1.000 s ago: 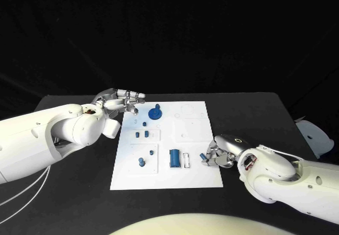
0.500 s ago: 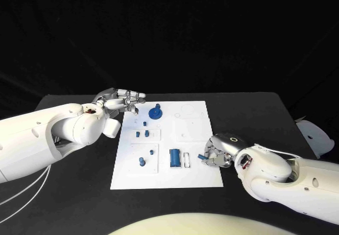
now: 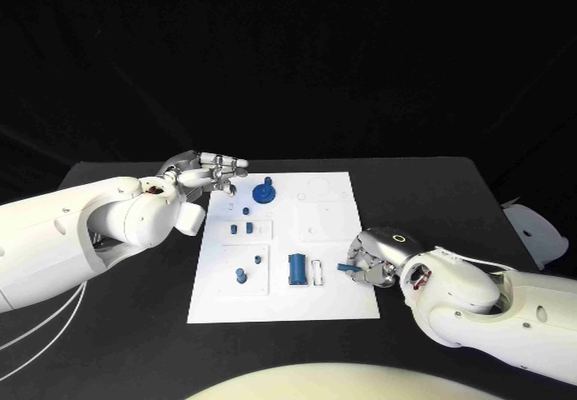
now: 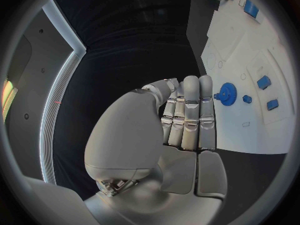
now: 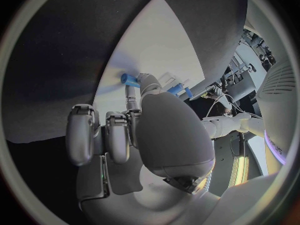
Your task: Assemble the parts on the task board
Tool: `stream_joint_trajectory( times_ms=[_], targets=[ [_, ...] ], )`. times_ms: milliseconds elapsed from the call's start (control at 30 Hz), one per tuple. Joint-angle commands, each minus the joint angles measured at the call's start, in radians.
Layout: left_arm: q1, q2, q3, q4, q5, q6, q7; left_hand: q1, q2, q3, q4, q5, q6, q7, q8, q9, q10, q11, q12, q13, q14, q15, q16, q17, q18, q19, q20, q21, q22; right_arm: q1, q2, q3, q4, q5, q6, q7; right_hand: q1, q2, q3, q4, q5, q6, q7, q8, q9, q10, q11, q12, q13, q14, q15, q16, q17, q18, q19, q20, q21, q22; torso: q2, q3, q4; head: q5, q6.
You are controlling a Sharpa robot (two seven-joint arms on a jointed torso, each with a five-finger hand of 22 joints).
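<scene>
At the board's (image 3: 283, 293) right edge, near its lower half, the right hand (image 3: 375, 258) pinches a small blue peg (image 3: 346, 267) between thumb and finger; compared with one second ago, hand and peg have edged slightly inward over the board, toward the white slot block (image 3: 318, 272). The peg's long axis lies roughly level, its free end pointing toward the board's centre; the right wrist view shows the peg (image 5: 130, 80) jutting from the fingertips (image 5: 145, 80) above the white surface. Left of the slot block a blue cylinder (image 3: 297, 267) lies with its long axis running from the board's near end to its far end. Near the far end sits a blue gear (image 3: 263, 195); between the gear and the cylinder, toward the board's left side, stand several small blue parts (image 3: 242, 227). Beside the board's far left corner the left hand (image 3: 212, 170) hovers unchanged, holding nothing, fingers straight and pressed together, as the left wrist view (image 4: 187, 115) shows. No writing on the board can be read.
</scene>
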Motion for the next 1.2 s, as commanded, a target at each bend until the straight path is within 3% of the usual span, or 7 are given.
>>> stream_joint_trajectory(
  times_ms=[33, 267, 433, 733, 833, 900, 1200],
  targets=[
    [0.001, 0.003, 0.001, 0.002, 0.001, 0.017, 0.003, -0.001, 0.009, -0.006, 0.001, -0.001, -0.003, 0.001, 0.006, -0.001, -0.007, 0.001, 0.003, 0.001, -0.004, -0.001, -0.002, -0.001, 0.013, -0.007, 0.001, -0.004, -0.001, 0.007, 0.001, 0.001, 0.015, 0.09, -0.086, -0.014, -0.001, 0.0, 0.018, 0.004, 0.007, 0.009, -0.005, 0.011, 0.013, 0.038, -0.004, 0.007, 0.13, 0.094, -0.006, 0.004, 0.237, -0.019, 0.048, -0.007, 0.006, 0.218, 0.0, 0.0001, -0.0001, 0.002, 0.001],
    [0.001, 0.003, 0.001, 0.002, 0.001, 0.018, 0.003, -0.001, 0.009, -0.006, 0.001, -0.001, -0.003, 0.001, 0.006, -0.001, -0.007, 0.001, 0.003, 0.001, -0.004, -0.001, -0.002, -0.001, 0.013, -0.007, 0.001, -0.004, -0.001, 0.013, 0.015, 0.001, 0.032, 0.203, -0.149, -0.007, -0.015, -0.011, 0.037, 0.011, 0.009, 0.01, -0.005, 0.013, 0.017, 0.041, -0.004, 0.013, 0.134, 0.095, -0.006, 0.005, 0.24, -0.02, 0.05, -0.007, 0.013, 0.219, 0.0, 0.0008, -0.0005, 0.002, 0.001],
    [0.001, 0.003, 0.001, 0.002, 0.001, 0.019, 0.003, -0.001, 0.009, -0.006, 0.001, -0.001, -0.003, 0.001, 0.006, -0.001, -0.007, 0.001, 0.003, 0.001, -0.004, -0.001, -0.002, -0.001, 0.013, -0.007, 0.001, -0.004, -0.001, 0.014, 0.026, 0.002, 0.032, 0.268, -0.153, -0.004, -0.028, -0.016, 0.048, 0.013, 0.011, 0.011, -0.005, 0.014, 0.018, 0.042, -0.004, 0.014, 0.136, 0.096, -0.006, 0.006, 0.242, -0.02, 0.051, -0.007, 0.014, 0.219, 0.001, 0.0006, 0.0005, 0.002, 0.0],
    [0.001, 0.006, 0.001, 0.002, 0.001, 0.02, 0.003, 0.0, 0.009, -0.005, 0.0, -0.001, -0.003, 0.001, 0.007, -0.001, -0.007, 0.001, 0.005, 0.001, -0.005, -0.001, -0.002, -0.001, 0.013, -0.007, 0.001, -0.004, -0.001, 0.013, 0.073, 0.002, 0.008, 0.394, -0.125, -0.001, -0.123, -0.023, 0.079, 0.015, 0.004, 0.014, -0.005, 0.017, 0.025, 0.046, -0.004, 0.019, 0.141, 0.096, -0.005, 0.007, 0.244, -0.02, 0.05, -0.006, 0.012, 0.219, 0.001, 0.0005, 0.0006, 0.002, -0.001],
    [0.001, 0.006, 0.001, 0.003, 0.001, 0.02, 0.003, 0.0, 0.009, -0.005, 0.0, -0.001, -0.003, 0.001, 0.007, -0.001, -0.007, 0.001, 0.005, 0.001, -0.005, -0.001, -0.002, -0.001, 0.013, -0.007, 0.001, -0.004, -0.001, 0.013, 0.083, 0.002, -0.002, 0.421, -0.089, -0.005, -0.175, -0.024, 0.071, 0.014, 0.061, 0.016, -0.004, 0.019, 0.027, 0.046, -0.003, 0.018, 0.141, 0.096, -0.004, 0.007, 0.243, -0.019, 0.049, -0.005, 0.008, 0.217, 0.001, -0.0002, 0.0004, 0.003, -0.002],
    [0.001, 0.005, 0.001, 0.003, 0.001, 0.02, 0.002, 0.0, 0.009, -0.005, 0.0, -0.001, -0.003, 0.001, 0.007, -0.001, -0.007, 0.001, 0.005, 0.001, -0.005, -0.001, -0.002, -0.001, 0.013, -0.007, 0.001, -0.004, -0.001, 0.012, 0.089, 0.002, -0.007, 0.433, -0.071, -0.006, -0.18, -0.024, 0.07, 0.013, 0.068, 0.016, -0.005, 0.019, 0.027, 0.046, -0.003, 0.018, 0.141, 0.095, -0.004, 0.006, 0.242, -0.018, 0.048, -0.005, 0.006, 0.217, 0.001, -0.0002, 0.0003, 0.004, -0.002],
    [0.001, 0.006, 0.001, 0.003, -0.003, 0.031, -0.006, 0.0, 0.009, -0.005, 0.0, -0.001, -0.003, 0.001, 0.007, -0.001, -0.007, 0.001, 0.005, 0.001, -0.005, -0.001, -0.002, -0.001, 0.013, -0.007, 0.001, -0.004, -0.001, 0.01, 0.106, 0.001, -0.022, 0.45, -0.047, -0.008, -0.221, -0.015, 0.056, 0.015, 0.038, 0.022, -0.006, 0.022, 0.031, 0.048, -0.003, 0.02, 0.143, 0.096, -0.005, 0.007, 0.244, -0.018, 0.048, -0.006, 0.008, 0.217, 0.0, 0.0002, -0.001, 0.007, -0.006]
  ],
)
